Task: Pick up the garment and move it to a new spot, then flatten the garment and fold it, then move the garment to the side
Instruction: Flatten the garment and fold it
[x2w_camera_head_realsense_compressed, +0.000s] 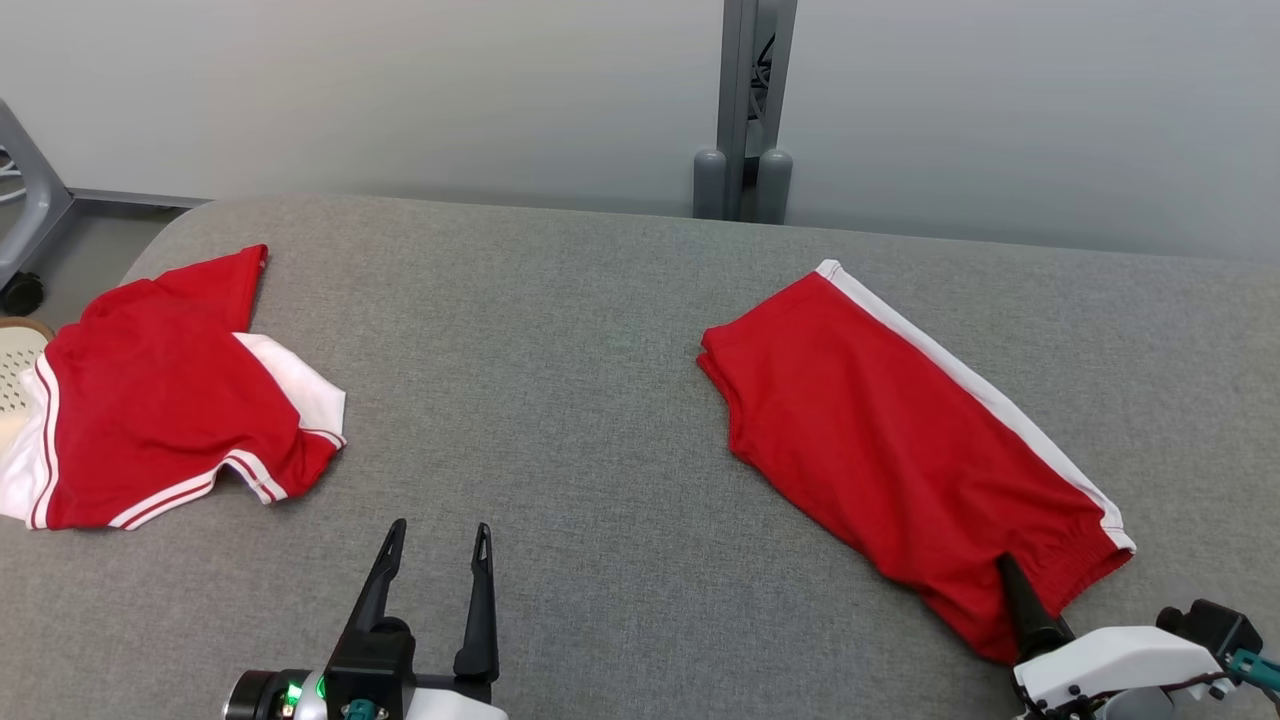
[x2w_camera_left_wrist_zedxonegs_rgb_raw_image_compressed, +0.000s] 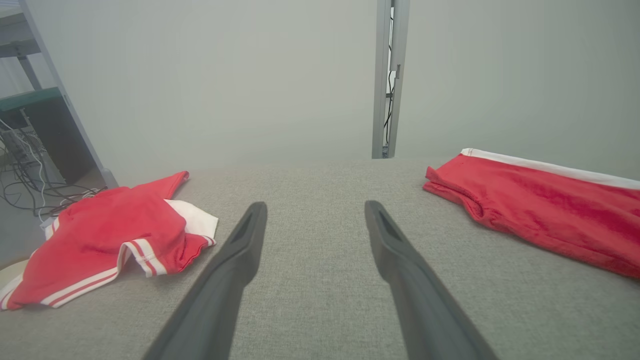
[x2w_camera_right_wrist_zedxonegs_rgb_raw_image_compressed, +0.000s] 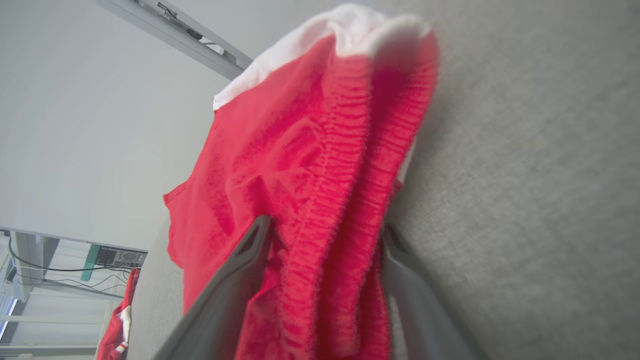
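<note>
The right gripper stands with its fingers spread wide astride the elastic waistband of the red shorts, one on top of the cloth and the other beneath it against the grey table, not pinched shut. The shorts lie flat on the table's right side. The left gripper hovers spread and empty, with a red-and-white shirt to its left

Head view: one finger of my right gripper hidden under the shorts. Waistband between my jaws blurred up close.
</note>
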